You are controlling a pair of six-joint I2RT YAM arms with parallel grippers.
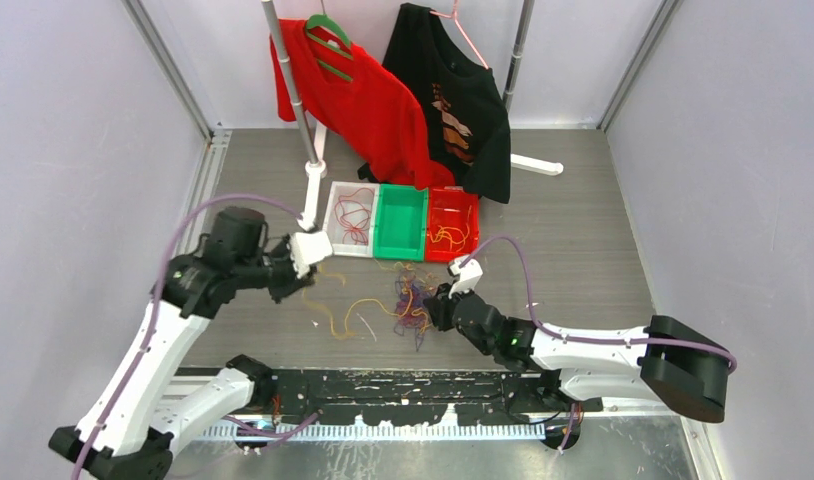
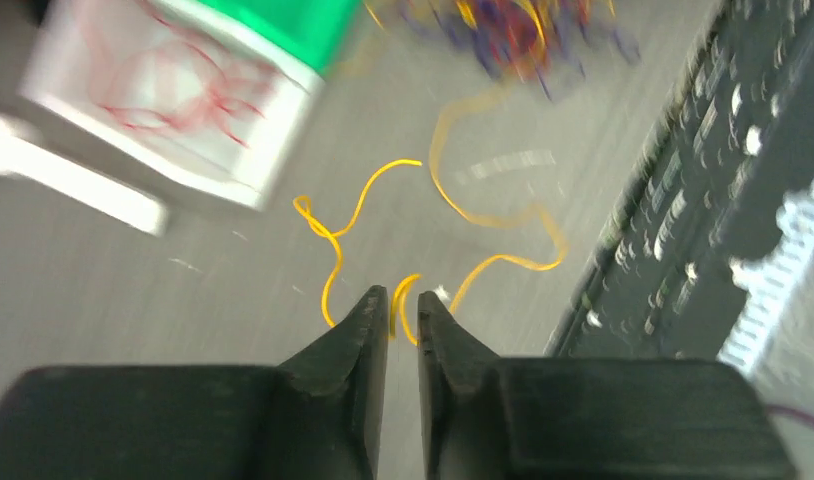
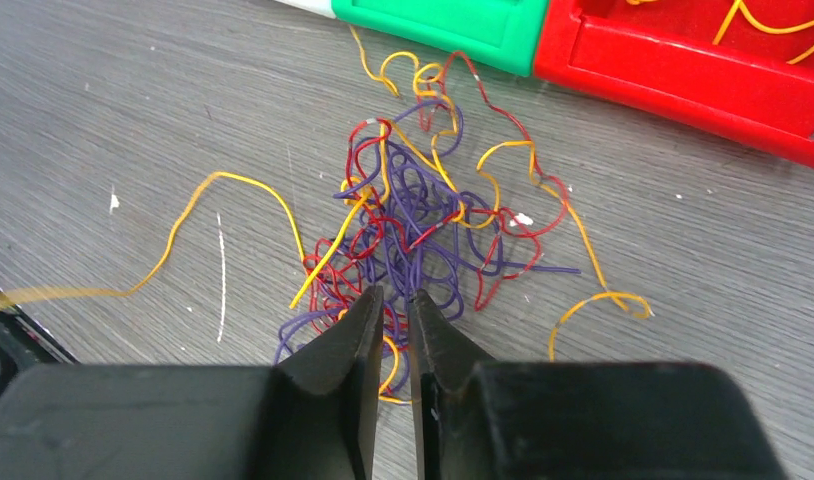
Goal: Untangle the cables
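A tangle of red, yellow and purple cables [image 1: 411,300] lies on the grey table in front of the bins; it also shows in the right wrist view [image 3: 413,210]. My right gripper [image 1: 431,305] sits at its right edge, its jaws [image 3: 395,292] nearly closed with purple strands between the tips. My left gripper [image 1: 301,272] is left of the tangle, above the table. In the left wrist view its jaws [image 2: 403,295] are pinched on a loop of a long yellow cable [image 2: 353,205], which trails off toward the tangle. The left wrist view is blurred.
Three bins stand in a row behind the tangle: a white one [image 1: 335,200] with red cables, a green one [image 1: 383,225], a red one [image 1: 473,225] with yellow cables. A red shirt [image 1: 363,100] and a black shirt [image 1: 458,100] hang on a rack behind. A black rail [image 1: 403,385] runs along the near edge.
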